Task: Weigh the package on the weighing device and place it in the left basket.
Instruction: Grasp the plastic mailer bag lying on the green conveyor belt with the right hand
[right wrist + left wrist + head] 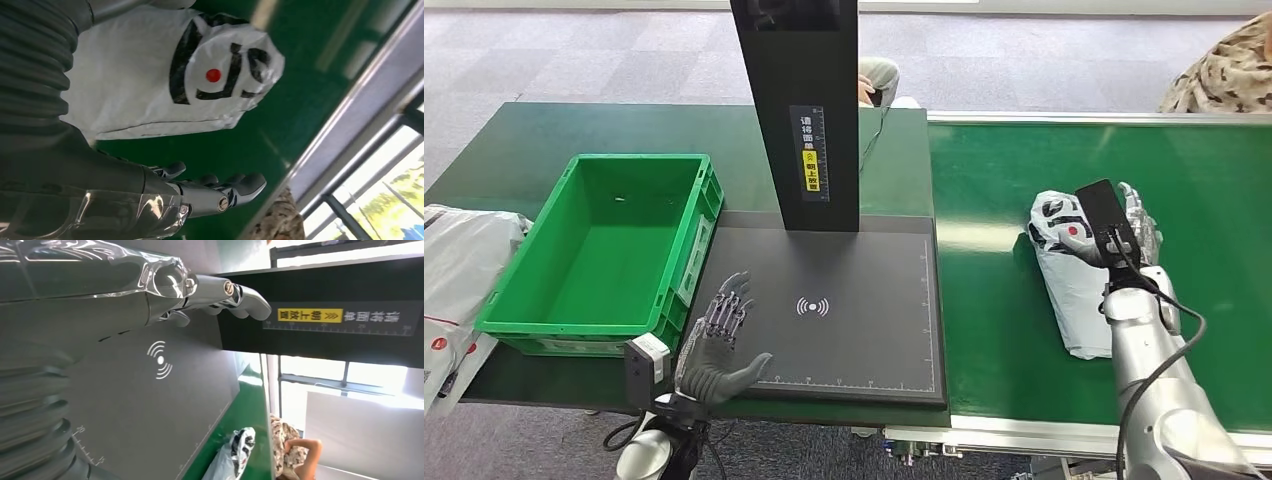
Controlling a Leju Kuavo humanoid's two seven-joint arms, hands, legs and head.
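Package (1069, 275): white plastic mailer bag with black markings and a red dot, lying flat on the green conveyor belt (1024, 330), to the right of the weighing device (844, 310). Not on the scale, not in the basket.

Right hand (1129, 235): held over the belt at the package's right edge, near its printed end. In the right wrist view the package (150, 85) sits just beside the hand (200, 192); fingers (240, 185) extended and apart, a strip of green belt visible between them and the bag. Holding nothing. Contact with the bag cannot be judged from the head view.

Left hand (719, 345): over the near-left corner of the black scale platform, fingers spread, nothing in it. Left wrist view shows the hand (210, 295) beside the platform's signal mark (160, 360), fingers straight.

Green basket (534, 310): on the dark green table left of the scale. Another white bag (454, 270) lies left of the basket.

A person's patterned sleeve (1229, 65) at the far right corner.
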